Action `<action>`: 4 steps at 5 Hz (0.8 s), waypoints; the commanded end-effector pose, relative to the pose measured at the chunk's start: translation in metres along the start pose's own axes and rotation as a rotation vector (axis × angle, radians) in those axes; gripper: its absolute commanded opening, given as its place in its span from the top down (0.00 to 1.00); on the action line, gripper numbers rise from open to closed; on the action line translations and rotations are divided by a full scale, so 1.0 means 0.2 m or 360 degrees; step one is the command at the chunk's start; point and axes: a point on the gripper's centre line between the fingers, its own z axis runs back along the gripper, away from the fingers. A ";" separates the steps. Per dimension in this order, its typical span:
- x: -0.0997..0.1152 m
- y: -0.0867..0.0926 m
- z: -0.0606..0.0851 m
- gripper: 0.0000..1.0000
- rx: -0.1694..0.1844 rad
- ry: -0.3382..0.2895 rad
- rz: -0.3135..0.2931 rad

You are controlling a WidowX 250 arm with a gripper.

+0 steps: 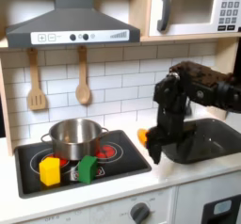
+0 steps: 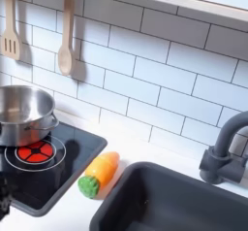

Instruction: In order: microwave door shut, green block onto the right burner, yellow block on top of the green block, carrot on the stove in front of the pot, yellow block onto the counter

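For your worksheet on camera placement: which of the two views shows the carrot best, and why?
The second exterior view: the carrot lies whole and unobstructed on the counter between the stove and the sink, green end towards the camera. In the first exterior view, the arm hides most of the carrot, leaving a small orange patch.

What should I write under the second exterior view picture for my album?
A toy carrot lies on the counter between the stove and the sink.

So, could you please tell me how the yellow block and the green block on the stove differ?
In the first exterior view, the yellow block sits nearer the stove's left front corner, while the green block stands to its right, nearer the middle. The yellow block looks squarer and more upright; the green block looks turned at an angle. Both are small blocks resting in front of the pot, untouched.
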 end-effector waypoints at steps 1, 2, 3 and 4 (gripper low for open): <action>0.13 0.12 0.01 0.00 0.0024 -0.0026 0.0101; 0.15 0.18 -0.01 0.00 0.0035 -0.0003 0.0140; 0.17 0.26 -0.03 0.00 -0.0015 0.0017 0.0142; 0.17 0.33 -0.05 0.00 -0.0009 0.0029 0.0123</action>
